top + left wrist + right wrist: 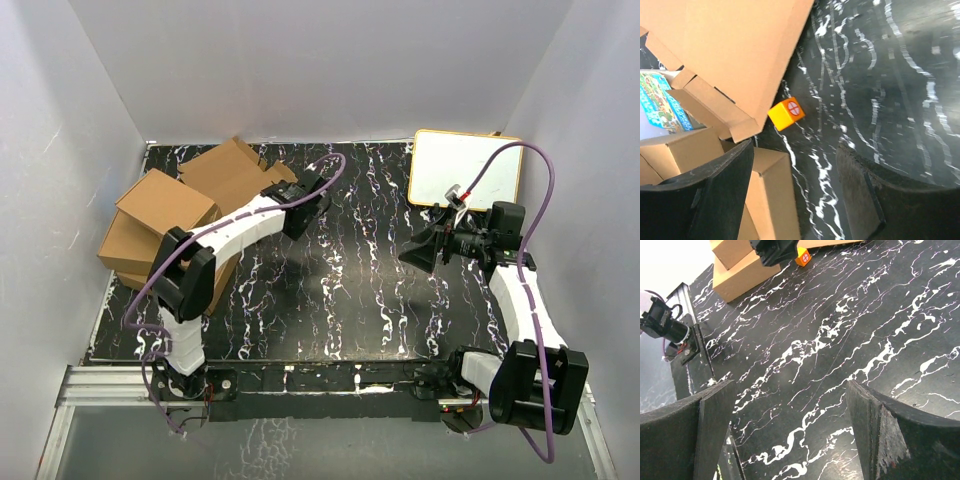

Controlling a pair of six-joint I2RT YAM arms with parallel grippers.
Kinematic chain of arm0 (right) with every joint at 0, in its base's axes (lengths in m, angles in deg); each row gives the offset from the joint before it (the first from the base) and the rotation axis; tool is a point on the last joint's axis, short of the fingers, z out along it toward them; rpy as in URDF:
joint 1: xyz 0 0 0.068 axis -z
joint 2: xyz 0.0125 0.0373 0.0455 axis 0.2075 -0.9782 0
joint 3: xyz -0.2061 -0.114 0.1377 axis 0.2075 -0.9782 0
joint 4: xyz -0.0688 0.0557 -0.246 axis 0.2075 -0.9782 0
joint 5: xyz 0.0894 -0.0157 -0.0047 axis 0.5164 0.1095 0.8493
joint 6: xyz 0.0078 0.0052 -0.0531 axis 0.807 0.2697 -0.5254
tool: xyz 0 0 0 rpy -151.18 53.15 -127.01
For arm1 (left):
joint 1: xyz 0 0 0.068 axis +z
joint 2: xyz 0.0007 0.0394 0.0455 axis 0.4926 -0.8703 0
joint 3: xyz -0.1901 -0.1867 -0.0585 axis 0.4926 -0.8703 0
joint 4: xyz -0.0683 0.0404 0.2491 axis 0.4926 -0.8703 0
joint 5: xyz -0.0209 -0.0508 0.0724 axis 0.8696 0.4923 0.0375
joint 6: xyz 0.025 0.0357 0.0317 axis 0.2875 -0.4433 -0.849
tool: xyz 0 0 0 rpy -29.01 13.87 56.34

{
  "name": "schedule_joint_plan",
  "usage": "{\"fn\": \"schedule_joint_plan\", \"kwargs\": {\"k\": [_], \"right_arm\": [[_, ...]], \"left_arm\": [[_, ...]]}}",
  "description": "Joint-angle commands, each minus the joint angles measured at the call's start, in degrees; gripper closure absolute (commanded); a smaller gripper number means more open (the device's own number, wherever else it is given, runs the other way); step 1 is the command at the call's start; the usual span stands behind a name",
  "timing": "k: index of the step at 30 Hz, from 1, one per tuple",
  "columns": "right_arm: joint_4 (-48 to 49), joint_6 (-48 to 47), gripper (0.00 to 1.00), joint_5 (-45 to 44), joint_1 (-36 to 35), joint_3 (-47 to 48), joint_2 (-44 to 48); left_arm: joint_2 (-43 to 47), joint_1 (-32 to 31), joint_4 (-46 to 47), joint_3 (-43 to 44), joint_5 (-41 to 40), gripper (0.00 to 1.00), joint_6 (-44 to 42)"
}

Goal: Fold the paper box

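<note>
Enclosing black marbled mat (350, 290), white walls (320, 60)

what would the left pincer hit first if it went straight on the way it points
Probably the small orange cube on the table, just ahead of the left pincer. The paper box has its edge close beside it; depth is unclear.

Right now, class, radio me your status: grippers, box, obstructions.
Left gripper open at paper box flap. Right gripper open, empty. Orange cube beside box.
</note>
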Motion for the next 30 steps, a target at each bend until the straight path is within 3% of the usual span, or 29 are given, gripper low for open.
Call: {"fn": "schedule_joint_plan", "kwargs": {"k": [1,8,24,26,30], "right_arm": [[6.6,-4.0,0.02,1.5,0.4,-0.4,-1.2],[6.6,-4.5,0.02,1.9,0.4,-0.4,-2.5],[6.7,-4.6,0.02,2.8,2.2,-0.3,-3.4],[6.7,-4.6,0.02,2.9,2.4,-0.3,-3.5],[6.8,-4.6,0.02,3.3,2.9,-0.3,-3.6]], "left_arm": [[-2.3,3.1,9.4,-3.6,-3.1,0.37,-10.6],[-8.1,7.1,18.9,-3.2,-3.0,0.40,-17.0],[-18.1,11.9,25.2,1.6,-0.5,0.51,-24.4],[-18.8,12.3,26.1,1.9,0.0,0.55,-25.4],[-18.8,12.4,28.8,0.9,1.0,0.72,-26.9]]}}
